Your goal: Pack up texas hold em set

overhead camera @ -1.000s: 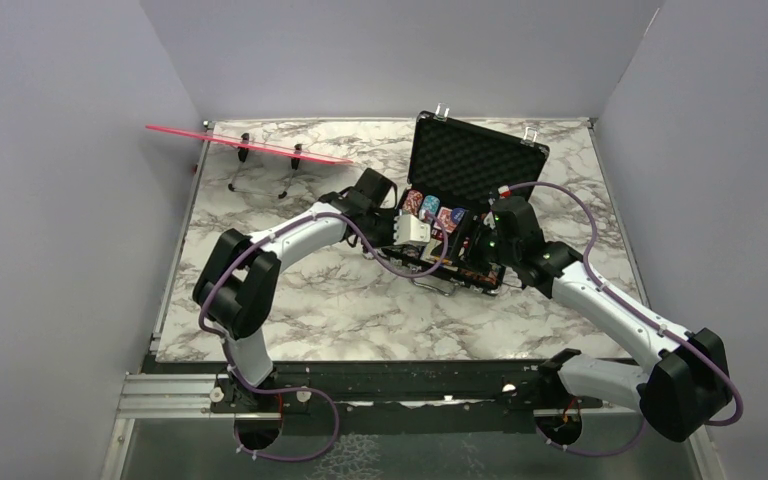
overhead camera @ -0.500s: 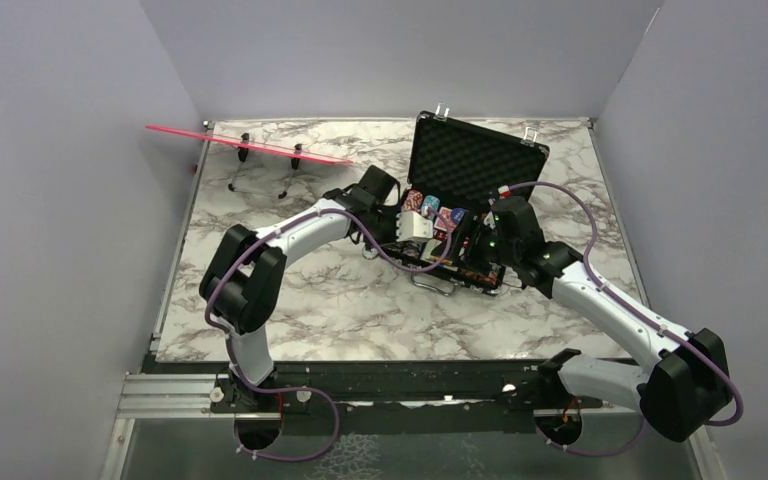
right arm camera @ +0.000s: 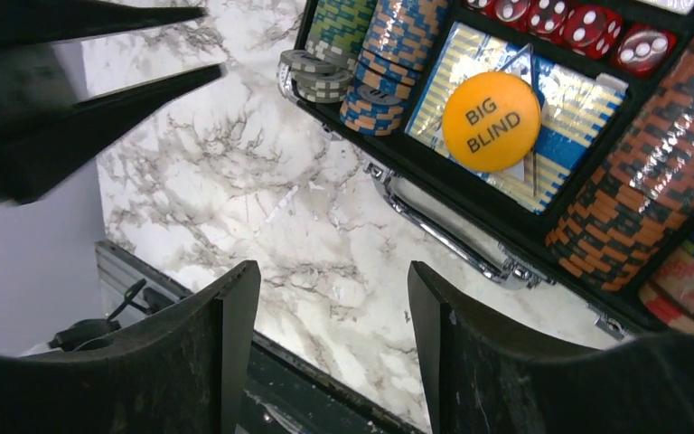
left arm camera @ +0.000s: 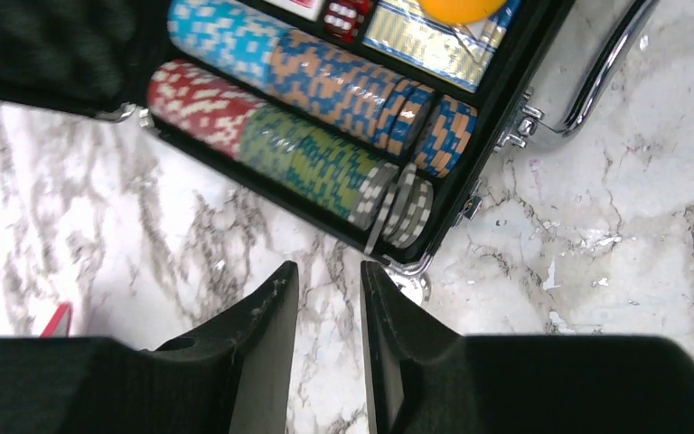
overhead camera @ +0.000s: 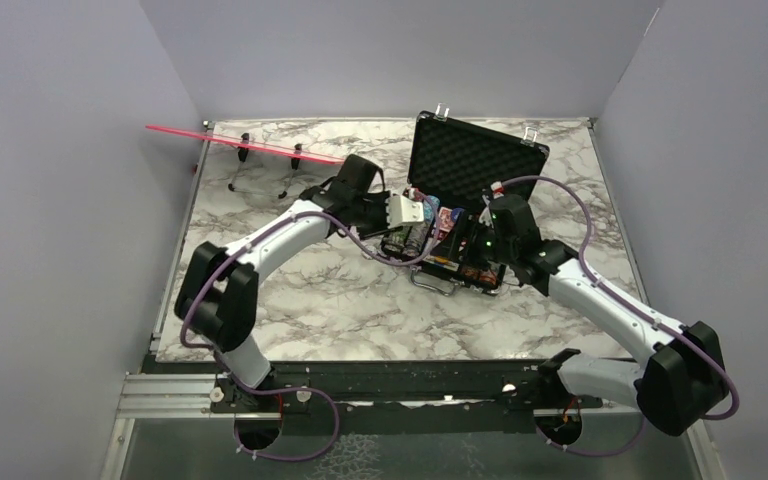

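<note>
The texas hold em set is a black briefcase (overhead camera: 492, 282), open on the marble table with its foam lid (overhead camera: 475, 160) standing up at the back. Rows of red, green, blue-orange and grey chips (left arm camera: 325, 163) fill its left end. An orange "BIG BLIND" button (right arm camera: 491, 121) lies on a card deck beside red dice (right arm camera: 587, 23). My left gripper (left arm camera: 330, 276) hovers over the table just off the case's left end, slightly open and holding nothing. Over the front edge by the metal handle (right arm camera: 443, 235), my right gripper (right arm camera: 332, 271) is partly open and also holds nothing.
A pink strip on wire legs (overhead camera: 250, 145) stands at the table's back left. The left arm's dark fingers (right arm camera: 99, 117) show at the top left of the right wrist view. The table's front edge and black rail (right arm camera: 262, 380) lie well in front of the right fingers.
My left gripper went from shut to slightly open and rose a little. The right arm barely shifted.
</note>
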You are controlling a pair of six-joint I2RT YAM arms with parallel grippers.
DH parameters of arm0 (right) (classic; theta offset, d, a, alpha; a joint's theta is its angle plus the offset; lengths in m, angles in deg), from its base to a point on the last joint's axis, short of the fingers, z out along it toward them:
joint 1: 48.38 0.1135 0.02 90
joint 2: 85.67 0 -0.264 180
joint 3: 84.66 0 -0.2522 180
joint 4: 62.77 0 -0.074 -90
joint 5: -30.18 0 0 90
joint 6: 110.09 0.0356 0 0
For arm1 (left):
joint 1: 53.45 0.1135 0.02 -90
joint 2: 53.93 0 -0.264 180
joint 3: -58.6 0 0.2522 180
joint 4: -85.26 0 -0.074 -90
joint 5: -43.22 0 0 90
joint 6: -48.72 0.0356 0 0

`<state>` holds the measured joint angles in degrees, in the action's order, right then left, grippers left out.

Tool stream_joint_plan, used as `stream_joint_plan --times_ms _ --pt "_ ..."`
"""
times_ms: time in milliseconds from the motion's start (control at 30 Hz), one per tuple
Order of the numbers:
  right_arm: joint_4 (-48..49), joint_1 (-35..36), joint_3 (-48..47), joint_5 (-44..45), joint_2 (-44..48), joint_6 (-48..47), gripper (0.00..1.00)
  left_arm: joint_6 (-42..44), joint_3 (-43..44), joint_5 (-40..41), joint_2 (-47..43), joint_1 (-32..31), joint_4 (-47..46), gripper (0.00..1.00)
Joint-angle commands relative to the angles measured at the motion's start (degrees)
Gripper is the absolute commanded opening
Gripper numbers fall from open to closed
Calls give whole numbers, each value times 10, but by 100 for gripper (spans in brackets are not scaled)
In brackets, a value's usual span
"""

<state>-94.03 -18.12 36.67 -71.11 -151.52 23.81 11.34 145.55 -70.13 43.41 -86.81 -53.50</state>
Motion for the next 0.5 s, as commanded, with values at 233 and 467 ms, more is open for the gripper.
stream_joint_plan --times_ms 233,467 --pt "85 65 -114 52 -203 -163 54 -375 -225 116 -236 52 -407 45" --pt "119 119 -205 118 -316 -300 41 -525 -272 321 -324 53 -397 49"
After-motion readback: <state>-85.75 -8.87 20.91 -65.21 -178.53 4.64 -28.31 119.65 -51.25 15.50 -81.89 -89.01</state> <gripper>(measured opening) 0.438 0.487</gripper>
